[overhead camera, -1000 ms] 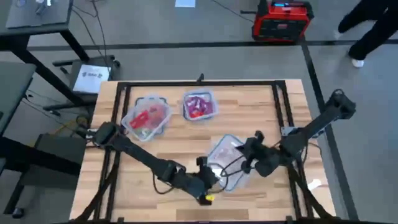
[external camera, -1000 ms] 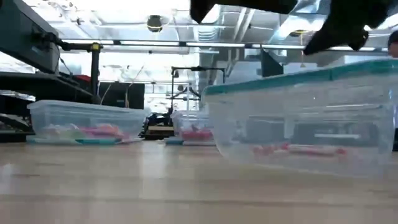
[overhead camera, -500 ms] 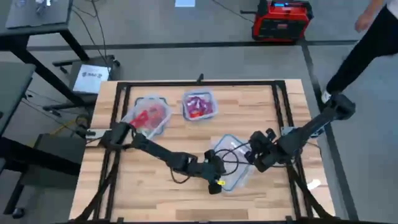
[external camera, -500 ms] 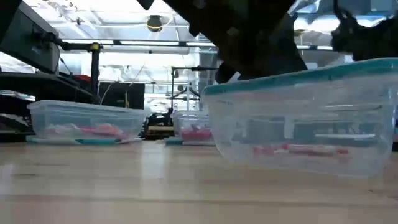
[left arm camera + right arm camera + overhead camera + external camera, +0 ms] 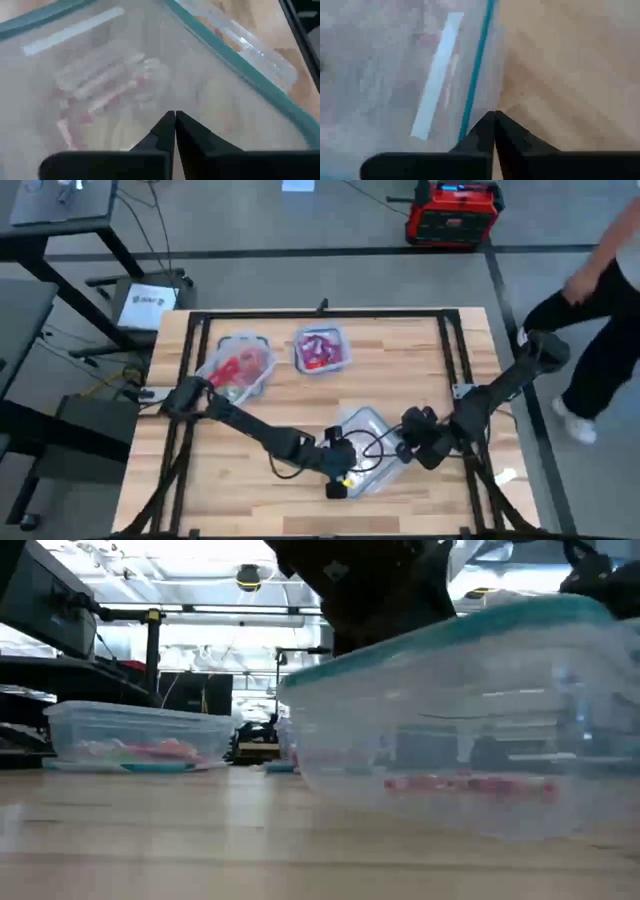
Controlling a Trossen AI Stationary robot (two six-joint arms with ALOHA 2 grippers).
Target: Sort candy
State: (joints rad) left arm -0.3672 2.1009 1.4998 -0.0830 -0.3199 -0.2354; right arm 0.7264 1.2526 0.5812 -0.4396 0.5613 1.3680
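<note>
A clear tub with a teal rim (image 5: 368, 430) lies near the table's front, with a few pink candy pieces (image 5: 95, 95) on its floor. My left gripper (image 5: 175, 114) is shut and slants down to this tub's closed lid from its near-left side (image 5: 352, 465). My right gripper (image 5: 494, 113) is shut too, its tip at the tub's right rim (image 5: 400, 445). At the far left a second tub (image 5: 238, 366) holds red candy. A third tub (image 5: 320, 349) beside it holds purple and pink candy. My left gripper's shut fingers (image 5: 165, 131) point slanting down at the near tub's lid. Whether the tips touch the lid I cannot tell. My right gripper's shut fingertips (image 5: 487, 127) stand against the outer side of the tub's teal rim (image 5: 472, 90), slanting down from the table's right. In the low view the tub (image 5: 460, 730) is tilted, its rim rising to the right.
A black frame (image 5: 320, 313) runs round the tabletop. Bare wood (image 5: 230, 450) lies left of the near tub. A person (image 5: 600, 320) walks past the table's right side, and a red case (image 5: 452, 210) stands on the floor beyond.
Both grippers have come down. The left sank toward the near tub's lid, and the right sank to that tub's right rim. The near tub has shifted a little toward the near-left, and now sits tilted.
</note>
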